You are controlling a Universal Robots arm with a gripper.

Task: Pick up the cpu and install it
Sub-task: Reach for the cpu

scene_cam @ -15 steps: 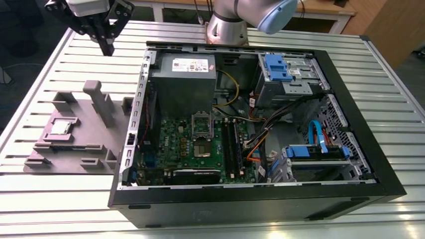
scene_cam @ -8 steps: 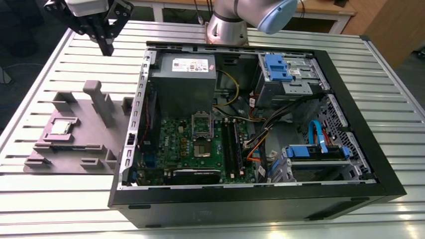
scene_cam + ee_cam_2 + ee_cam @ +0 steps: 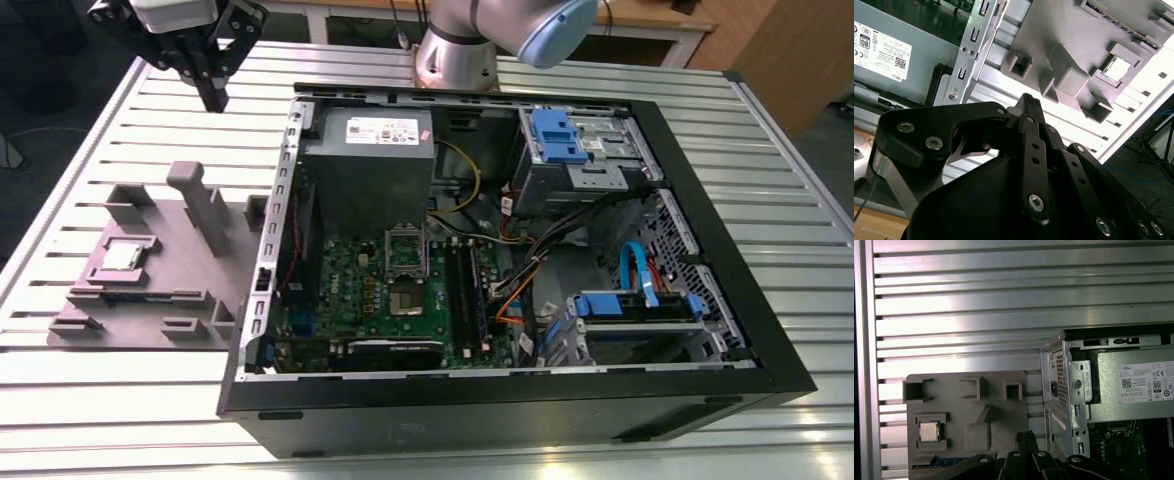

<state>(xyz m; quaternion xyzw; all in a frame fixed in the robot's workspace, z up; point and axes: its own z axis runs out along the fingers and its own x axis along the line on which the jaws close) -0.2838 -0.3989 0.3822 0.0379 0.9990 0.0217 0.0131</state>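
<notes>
Gripper (image 3: 214,100), seemingly closed, well apart from cpu (image 3: 123,256) in grey fixture (image 3: 150,300)

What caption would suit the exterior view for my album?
Robot gripper hangs over the slatted table, while the cpu sits in a grey holder beside the open computer case.

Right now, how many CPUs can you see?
1. The cpu sits in a recess of the grey fixture, on the exterior view's left of the case. Another could be hidden inside the case.
</notes>
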